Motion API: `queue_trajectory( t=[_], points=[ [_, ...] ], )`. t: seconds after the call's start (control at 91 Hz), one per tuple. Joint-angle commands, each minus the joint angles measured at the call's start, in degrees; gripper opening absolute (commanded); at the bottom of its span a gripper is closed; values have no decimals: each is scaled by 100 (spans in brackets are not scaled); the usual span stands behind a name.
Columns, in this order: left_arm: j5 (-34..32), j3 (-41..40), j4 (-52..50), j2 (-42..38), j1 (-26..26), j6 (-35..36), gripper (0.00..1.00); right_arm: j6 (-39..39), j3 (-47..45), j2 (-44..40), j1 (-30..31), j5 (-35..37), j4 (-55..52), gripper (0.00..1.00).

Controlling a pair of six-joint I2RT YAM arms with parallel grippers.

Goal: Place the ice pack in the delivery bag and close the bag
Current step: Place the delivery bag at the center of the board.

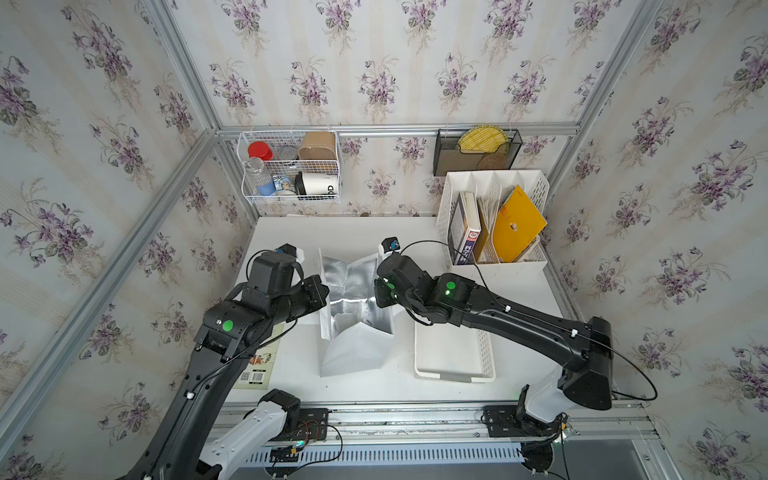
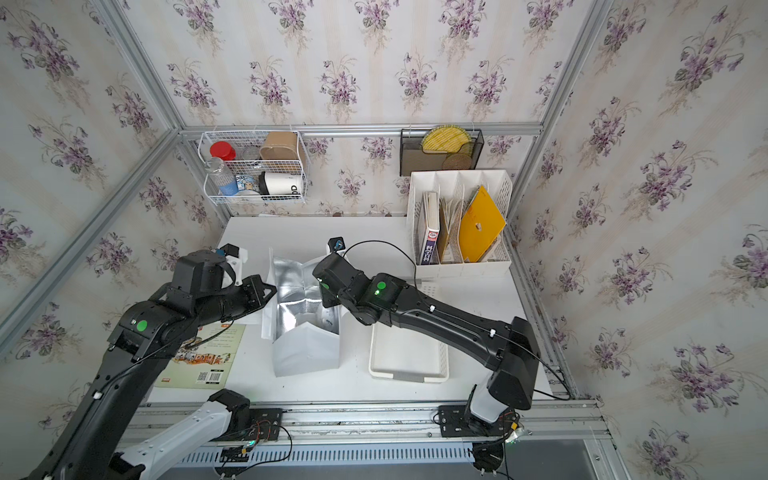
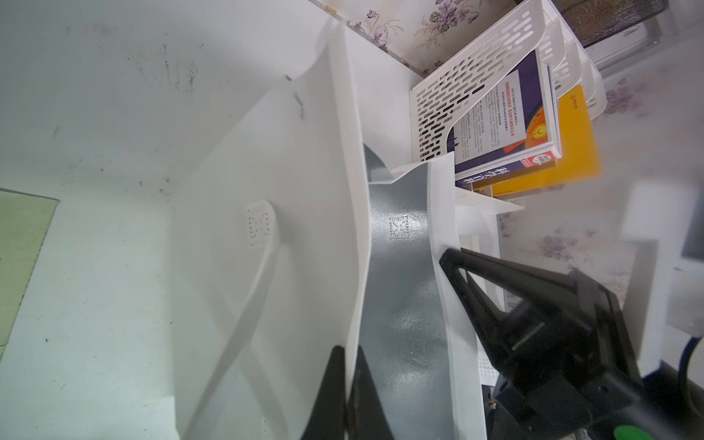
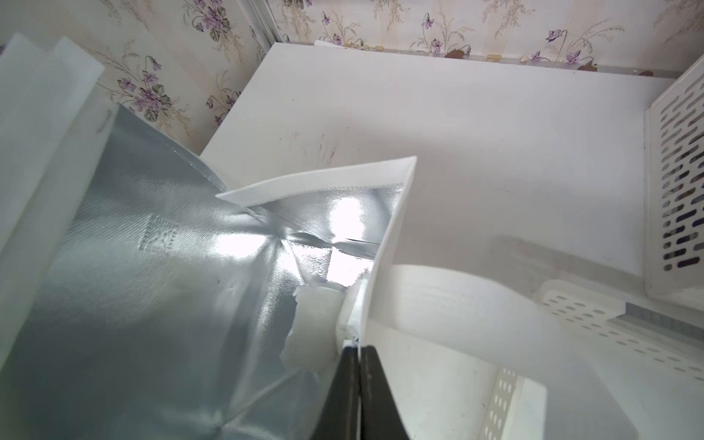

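Inside the delivery bag (image 1: 353, 351), the ice pack (image 4: 310, 327) lies against the foil of the right wall, long axis unclear, just inboard of R gripper (image 4: 359, 354), jaws pinched tight on that wall's rim; L gripper (image 3: 348, 367) pinches opp. wall, so R arm's nearer.

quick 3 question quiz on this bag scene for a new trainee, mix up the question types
1. True or false: the ice pack lies inside the delivery bag.
2. The left gripper has its jaws: A) open above the tray, B) shut on the bag's wall, C) shut on a book.
3. Fill in: the bag's lining is ___ foil.
Key: 1 true; 2 B; 3 silver.
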Motion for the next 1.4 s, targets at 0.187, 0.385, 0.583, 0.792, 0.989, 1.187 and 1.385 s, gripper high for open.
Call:
queue_trajectory(
  t=[0.187, 0.385, 0.583, 0.792, 0.989, 1.187, 1.385],
  points=[
    [846, 452, 476, 467, 64, 364, 0, 777, -845, -819, 495, 52, 574, 0],
    [807, 602, 336, 705, 191, 1001, 0, 1360, -1172, -1114, 860, 475, 664, 0],
    [1269, 443, 403, 1066, 290, 1281, 0, 1377, -1375, -1260, 937, 1107, 733, 0],
    [1442, 296, 468, 1088, 303, 1401, 0, 1302, -1486, -1104, 714, 1203, 562, 3],
    [1288, 401, 144, 895, 305, 1557, 15, 700, -1554, -1189, 211, 459, 770, 28],
    [1411, 704, -172, 534, 308, 1619, 43, -391, -1242, -1397, 130, 479, 734, 63],
    [1707, 910, -227, 113, 303, 1354, 58, -1251, -1028, -1533, -194, 369, 603, 81]
  ],
)
